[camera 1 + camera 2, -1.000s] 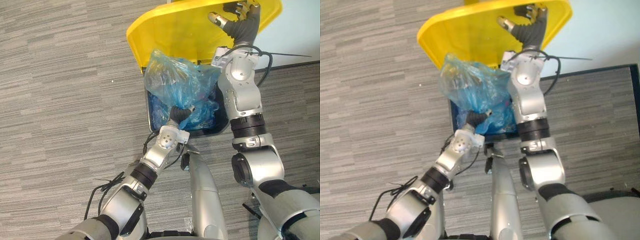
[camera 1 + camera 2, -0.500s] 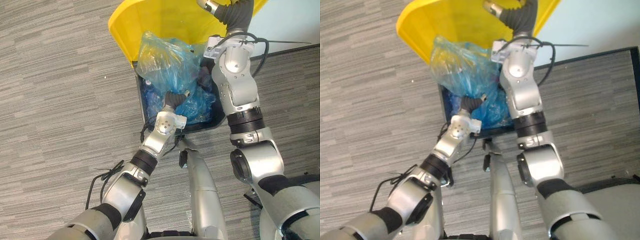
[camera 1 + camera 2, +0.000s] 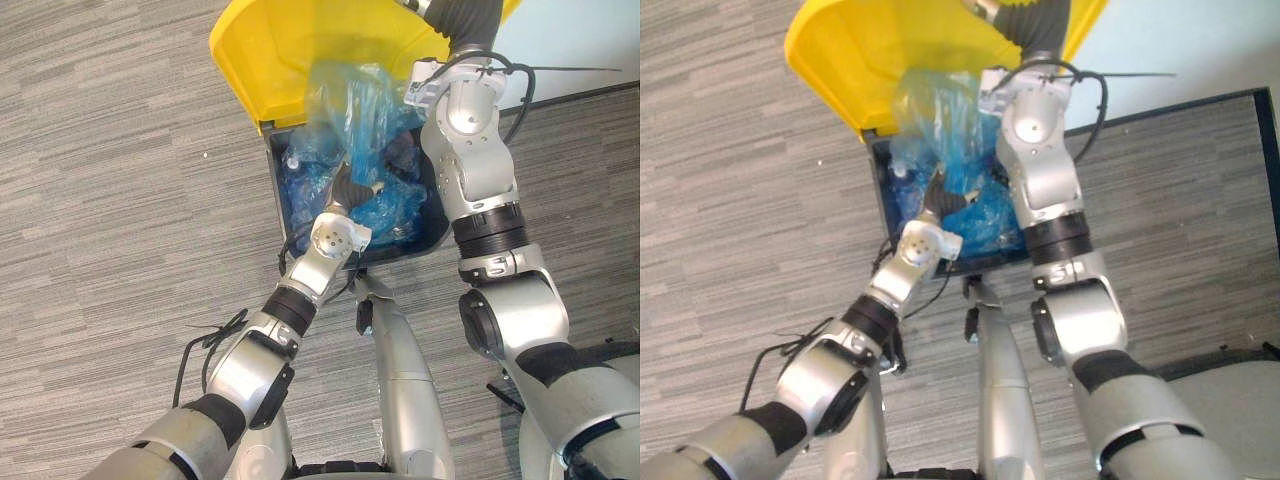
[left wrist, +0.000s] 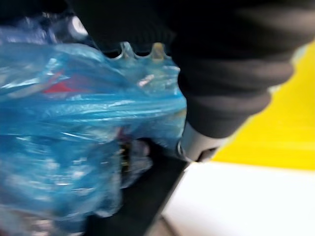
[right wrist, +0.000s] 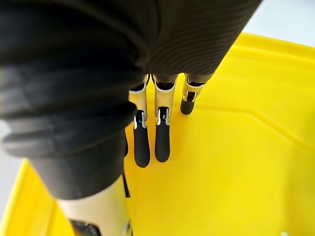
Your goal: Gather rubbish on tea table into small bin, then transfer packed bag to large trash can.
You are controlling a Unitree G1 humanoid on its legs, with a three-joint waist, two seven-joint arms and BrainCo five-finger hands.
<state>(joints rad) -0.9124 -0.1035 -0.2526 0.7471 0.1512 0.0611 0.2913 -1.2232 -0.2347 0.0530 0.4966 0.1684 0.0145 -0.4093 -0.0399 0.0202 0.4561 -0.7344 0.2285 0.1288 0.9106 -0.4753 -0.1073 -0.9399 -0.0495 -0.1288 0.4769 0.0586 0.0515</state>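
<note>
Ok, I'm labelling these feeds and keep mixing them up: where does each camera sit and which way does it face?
Left eye view: on the head, facing down at the trash can, its raised yellow lid and the blue bag; both arms show.
Right eye view: same scene, slightly aside.
Left wrist view: on that wrist, facing the blue bag; the left hand shows, dark-covered.
Right wrist view: on that wrist, facing the lid; the right hand lays straight fingers on it.
Both wrist views catch the lid.

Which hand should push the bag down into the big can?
Left. The left hand is already at the blue bag over the open can; the right hand is flat on the yellow lid, apparently propping it.
</note>
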